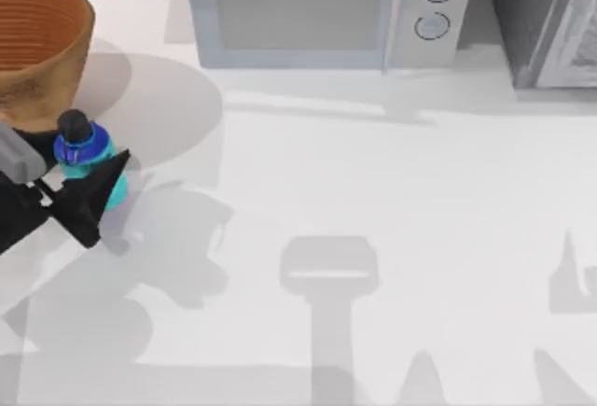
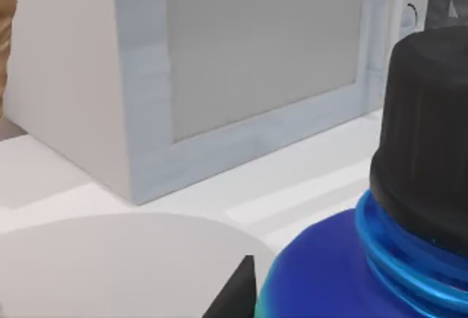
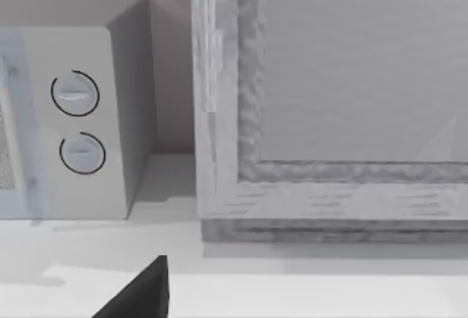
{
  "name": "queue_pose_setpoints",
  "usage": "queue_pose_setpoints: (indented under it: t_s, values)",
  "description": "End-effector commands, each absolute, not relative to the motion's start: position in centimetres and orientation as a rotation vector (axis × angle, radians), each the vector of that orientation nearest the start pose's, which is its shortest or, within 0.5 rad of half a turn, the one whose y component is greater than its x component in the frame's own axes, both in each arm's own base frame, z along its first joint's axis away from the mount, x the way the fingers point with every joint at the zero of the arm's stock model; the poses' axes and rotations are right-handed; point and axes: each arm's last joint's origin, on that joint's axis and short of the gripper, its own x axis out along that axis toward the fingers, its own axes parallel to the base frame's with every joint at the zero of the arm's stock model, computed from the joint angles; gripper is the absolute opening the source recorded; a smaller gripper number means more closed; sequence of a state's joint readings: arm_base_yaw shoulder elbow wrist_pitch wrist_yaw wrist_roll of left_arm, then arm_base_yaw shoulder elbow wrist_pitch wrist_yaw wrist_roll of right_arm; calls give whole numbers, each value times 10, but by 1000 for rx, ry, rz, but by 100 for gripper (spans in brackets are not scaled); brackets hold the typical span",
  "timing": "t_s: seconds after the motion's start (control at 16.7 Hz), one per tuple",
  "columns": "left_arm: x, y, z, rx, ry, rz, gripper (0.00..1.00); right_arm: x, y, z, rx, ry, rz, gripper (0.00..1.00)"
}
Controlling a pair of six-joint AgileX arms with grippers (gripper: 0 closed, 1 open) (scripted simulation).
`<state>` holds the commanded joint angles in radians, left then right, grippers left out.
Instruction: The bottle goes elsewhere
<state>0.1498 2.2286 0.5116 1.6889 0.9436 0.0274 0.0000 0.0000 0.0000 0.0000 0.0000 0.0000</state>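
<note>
At desk's left edge, beside basket (image 1: 37, 42): bottle (image 1: 89, 159) upright, left end effector (image 1: 93, 187) closed round cyan body. Looks light, rigid, smooth, maybe slippery; best held low on body, not cap. Right arm parked

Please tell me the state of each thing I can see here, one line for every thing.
bottle: upright, black cap on, beside the basket.
basket: upright on the table's left.
microwave: door shut.
left hand: around the bottle.
cabinet: at the back right of the table.
</note>
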Motion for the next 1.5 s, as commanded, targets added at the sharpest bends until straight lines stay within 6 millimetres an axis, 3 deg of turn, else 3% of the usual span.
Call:
queue_pose_setpoints:
  t_s: [0.36, 0.6, 1.38, 1.5]
  values:
    - [330, -14, 29, 3, 1, -772, 0, 106, -1, 160, 0, 0, 0, 100]
    - [332, -16, 28, 3, 0, -772, 0, 106, -1, 160, 0, 0, 0, 100]
    - [332, -16, 28, 3, 0, -772, 98, 106, -1, 160, 0, 0, 0, 100]
    - [332, -16, 28, 3, 0, -772, 100, 106, -1, 160, 0, 0, 0, 100]
